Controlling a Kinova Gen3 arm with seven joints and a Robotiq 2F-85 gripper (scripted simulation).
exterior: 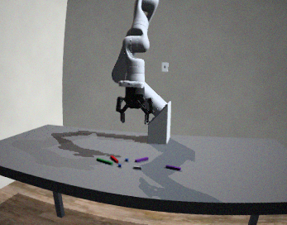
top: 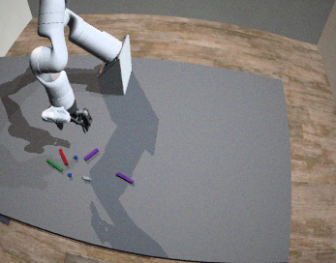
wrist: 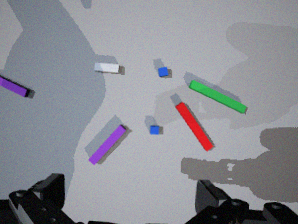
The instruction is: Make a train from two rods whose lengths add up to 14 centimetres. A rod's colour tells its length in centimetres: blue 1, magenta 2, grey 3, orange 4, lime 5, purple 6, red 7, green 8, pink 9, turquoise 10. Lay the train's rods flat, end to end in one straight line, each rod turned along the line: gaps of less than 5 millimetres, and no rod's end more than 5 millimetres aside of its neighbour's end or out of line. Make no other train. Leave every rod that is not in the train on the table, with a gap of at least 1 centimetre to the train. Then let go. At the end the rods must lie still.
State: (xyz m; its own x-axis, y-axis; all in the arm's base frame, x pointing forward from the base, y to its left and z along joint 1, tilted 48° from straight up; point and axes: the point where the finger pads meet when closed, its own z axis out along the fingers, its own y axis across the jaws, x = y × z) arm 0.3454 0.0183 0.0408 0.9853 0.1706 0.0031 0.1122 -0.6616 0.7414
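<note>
My gripper (top: 74, 128) (exterior: 135, 122) (wrist: 130, 192) is open and empty, high above the table. A red rod (top: 63, 157) (exterior: 114, 159) (wrist: 194, 126) lies near a green rod (top: 54, 164) (exterior: 104, 160) (wrist: 218, 96), apart from it. One purple rod (top: 91, 154) (exterior: 141, 160) (wrist: 107, 145) lies slanted; another purple rod (top: 125, 178) (exterior: 173, 168) (wrist: 15, 87) lies farther off, cut by the wrist view's left edge. A pale grey rod (top: 87, 179) (exterior: 137, 168) (wrist: 107, 68) lies between the purple and green ones. No rods touch.
One blue rod (top: 76, 157) (exterior: 126, 160) (wrist: 154, 130) lies between the red rod and the nearer purple rod. Another blue rod (top: 70, 175) (exterior: 119, 165) (wrist: 163, 72) lies between the green and grey rods. The arm's mount (top: 119, 73) (exterior: 160, 124) stands at the table's back. Arm shadows cross the table.
</note>
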